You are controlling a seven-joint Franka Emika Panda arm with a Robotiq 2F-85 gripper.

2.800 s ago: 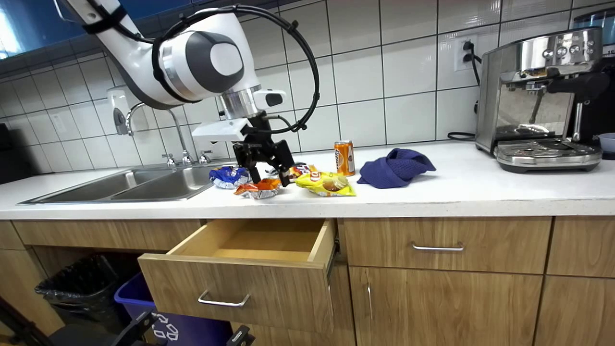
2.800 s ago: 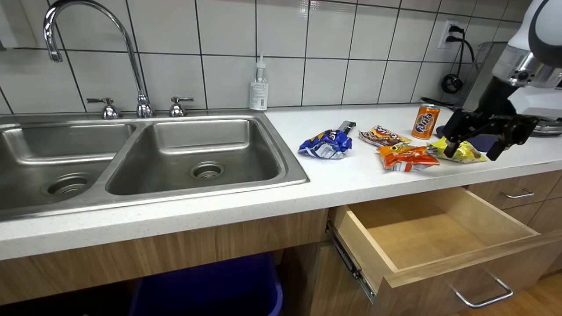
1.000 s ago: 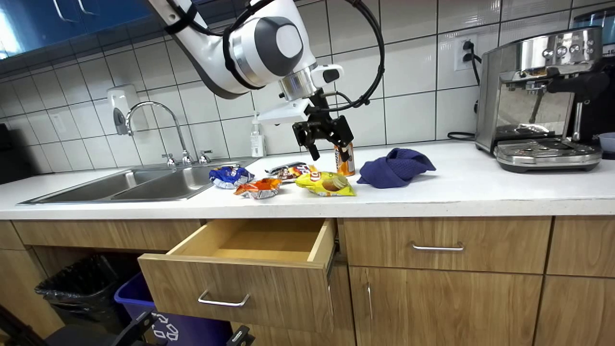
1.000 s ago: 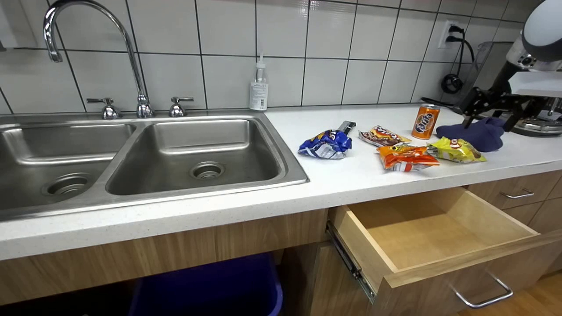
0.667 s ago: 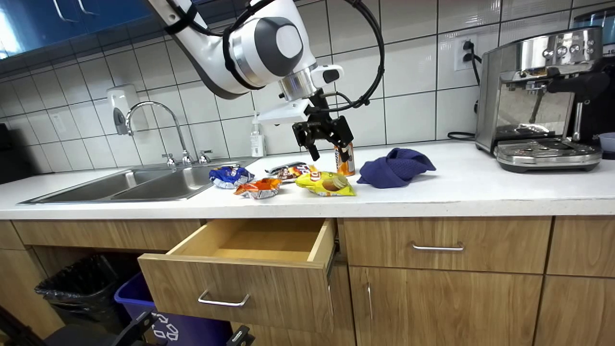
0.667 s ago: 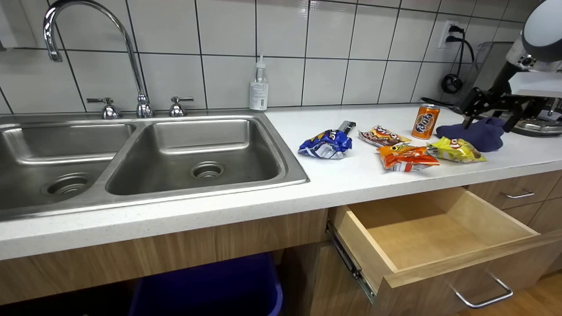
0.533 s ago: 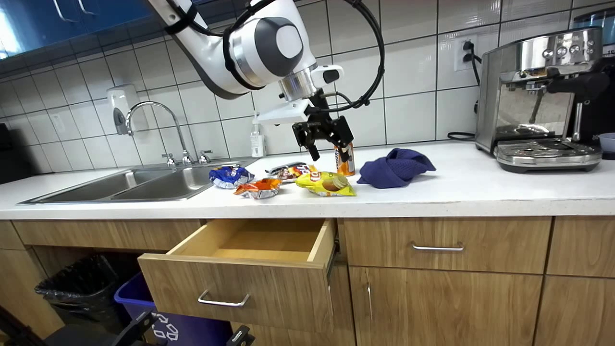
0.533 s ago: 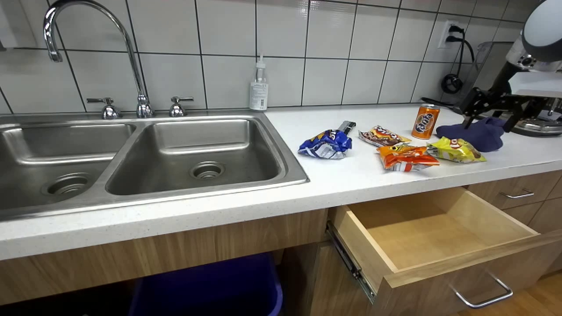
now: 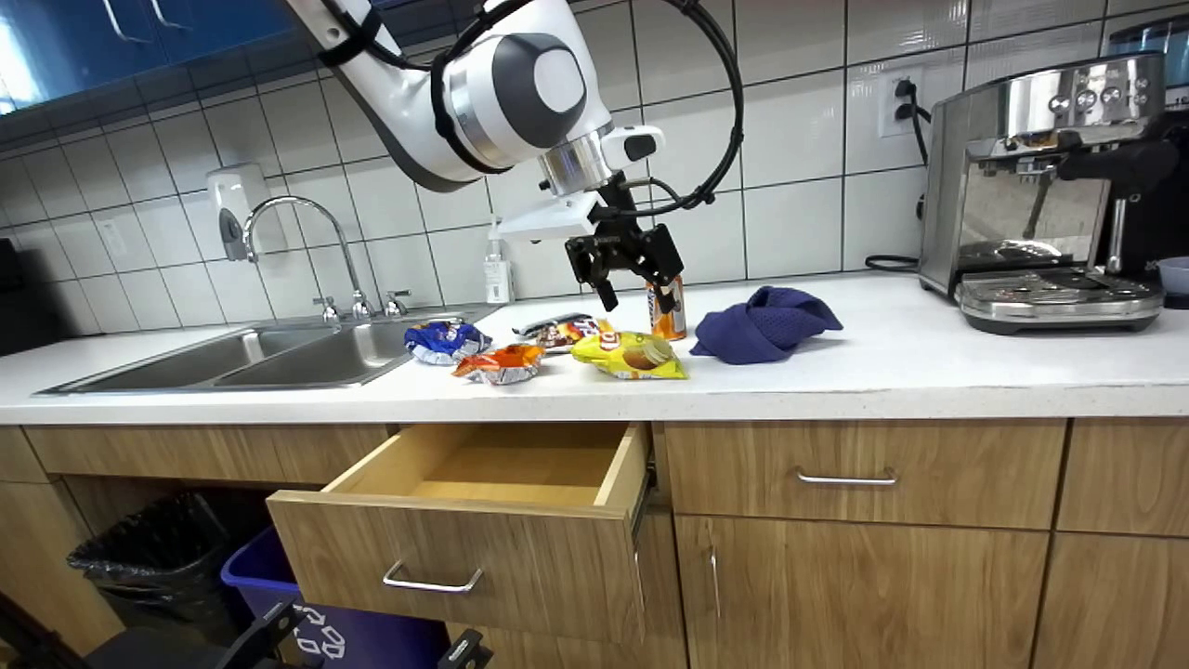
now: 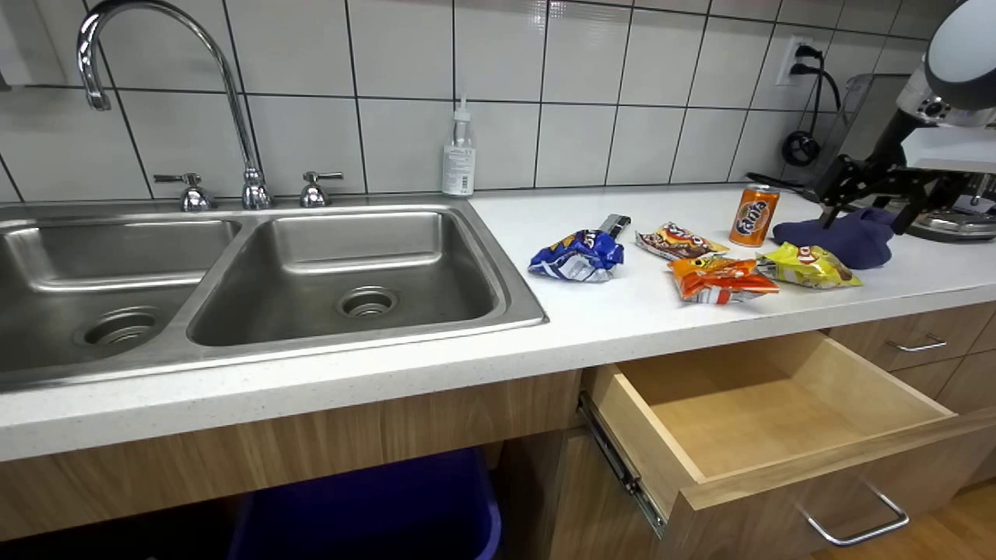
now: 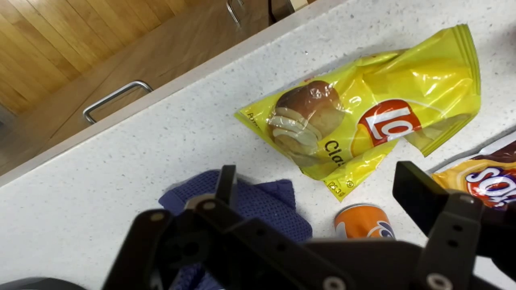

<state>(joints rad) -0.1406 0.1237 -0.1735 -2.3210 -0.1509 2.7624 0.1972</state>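
Note:
My gripper [image 11: 319, 179] stands open above the white counter, with nothing between its fingers. Below it lies a yellow Lay's bag [image 11: 375, 100]. An orange Fanta can [image 11: 360, 221] stands upright, partly covered by the gripper body in the wrist view; in an exterior view a finger hides part of the can [image 9: 665, 323]. A crumpled navy cloth [image 9: 766, 325] lies beside the can, under one finger in the wrist view. In an exterior view an orange bag [image 10: 720, 280] touches or nearly touches the yellow one, a brown bag [image 10: 679, 241] sits behind, and a blue bag [image 10: 580, 257] lies nearer the sink.
A wooden drawer [image 10: 786, 397] is pulled out below the counter's front edge. The steel double sink [image 10: 529, 307] has a tall faucet [image 10: 233, 85]. A coffee machine [image 9: 1040, 195] stands against the tiled wall. A blue bin [image 9: 251, 567] and a black-lined bin [image 9: 167, 557] stand underneath.
Since the oldest frames the arm has risen away from the bags and shifted toward the can and cloth. Over the last second it stays still. Bags, can and cloth keep their places.

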